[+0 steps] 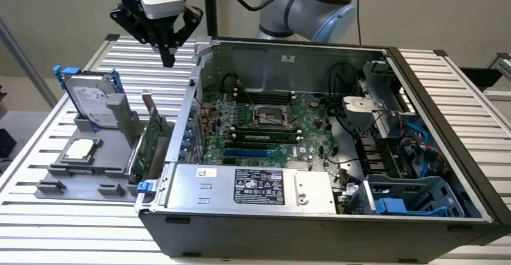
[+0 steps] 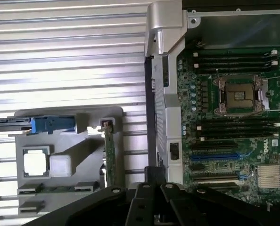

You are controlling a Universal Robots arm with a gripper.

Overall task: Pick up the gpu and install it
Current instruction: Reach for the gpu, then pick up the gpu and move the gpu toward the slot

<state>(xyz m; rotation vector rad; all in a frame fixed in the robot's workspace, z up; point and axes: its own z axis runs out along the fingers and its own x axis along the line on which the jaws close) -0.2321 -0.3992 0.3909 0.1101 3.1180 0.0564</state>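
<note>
While the gripper hangs closed, clear of the gpu, the motherboard reads Dell.

Soft, even light from above washes the ribbed metal table nearly white with glare in the wrist view, while the open computer case is dimmer inside, and only faint shadows edge the grey holder

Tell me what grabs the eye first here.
The open black computer case with its green motherboard dominates the exterior view's middle. At that view's left, the thin green gpu card stands on edge in a grey holder. The black gripper hangs above that side, holding nothing.
</note>
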